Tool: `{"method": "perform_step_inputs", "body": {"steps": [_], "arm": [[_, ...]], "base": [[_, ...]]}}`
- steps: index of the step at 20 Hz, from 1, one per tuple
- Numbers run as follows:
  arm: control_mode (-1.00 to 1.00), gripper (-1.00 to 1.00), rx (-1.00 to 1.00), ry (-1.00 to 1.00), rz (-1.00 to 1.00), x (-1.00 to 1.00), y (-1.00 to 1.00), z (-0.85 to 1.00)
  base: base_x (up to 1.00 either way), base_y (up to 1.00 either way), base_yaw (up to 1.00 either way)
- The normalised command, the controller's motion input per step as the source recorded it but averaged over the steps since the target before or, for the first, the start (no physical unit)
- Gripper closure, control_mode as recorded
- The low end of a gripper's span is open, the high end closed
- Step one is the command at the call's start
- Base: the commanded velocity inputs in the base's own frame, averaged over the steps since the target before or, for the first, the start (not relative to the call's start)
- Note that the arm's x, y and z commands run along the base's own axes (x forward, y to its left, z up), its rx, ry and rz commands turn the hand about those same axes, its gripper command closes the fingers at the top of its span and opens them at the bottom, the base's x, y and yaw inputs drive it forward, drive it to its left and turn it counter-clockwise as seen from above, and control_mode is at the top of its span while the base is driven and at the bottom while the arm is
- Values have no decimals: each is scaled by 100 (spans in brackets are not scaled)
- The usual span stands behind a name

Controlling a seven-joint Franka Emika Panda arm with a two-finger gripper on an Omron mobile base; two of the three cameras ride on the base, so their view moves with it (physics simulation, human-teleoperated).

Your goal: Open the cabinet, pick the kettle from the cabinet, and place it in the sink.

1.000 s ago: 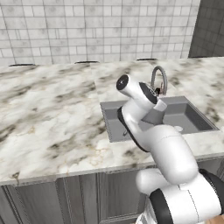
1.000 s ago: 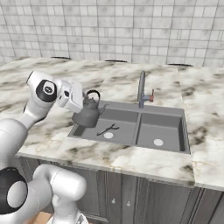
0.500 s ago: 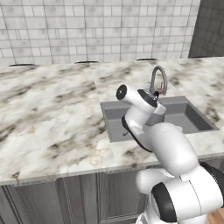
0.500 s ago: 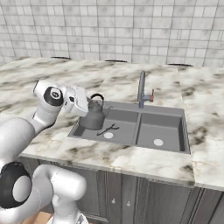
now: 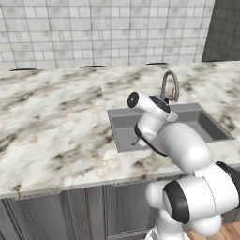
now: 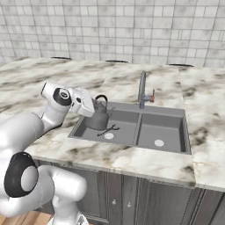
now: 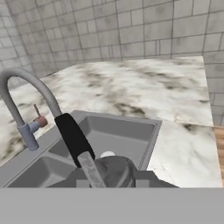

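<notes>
A marble-topped kitchen counter (image 6: 145,165) in white with grey-brown veining runs along a wall of pale grey tiles (image 6: 132,26), and the wall turns a corner to darker tiles (image 5: 225,28) at the right of the left base view. Below the counter are grey panelled fronts (image 6: 145,200) with small knobs (image 6: 114,202). A strip of wooden floor (image 7: 218,153) shows at the right edge of the hand view.

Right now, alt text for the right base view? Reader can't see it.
A white robot arm lowers a dark grey kettle into the left basin of a double grey sink, its pincer shut on the kettle. A gooseneck faucet stands behind the sink, set in a marble counter below a grey tiled wall.
</notes>
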Motion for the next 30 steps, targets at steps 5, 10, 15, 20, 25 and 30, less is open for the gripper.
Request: {"method": "perform_step_inputs", "body": {"steps": [5, 10, 15, 20, 25, 30], "arm": [[-100, 100, 0, 10, 0, 28, -9, -18], [-100, 100, 0, 9, 0, 31, -9, -20], [-100, 100, 0, 12, 0, 30, -12, -27], [-100, 100, 0, 4, 0, 28, -8, -28], [-100, 100, 0, -1, 0, 25, -10, -29], [-100, 100, 0, -9, 0, 18, -12, -29]], "base": [[0, 0, 0], [0, 0, 0], [0, 0, 0], [0, 0, 0], [0, 0, 0], [0, 0, 0]]}}
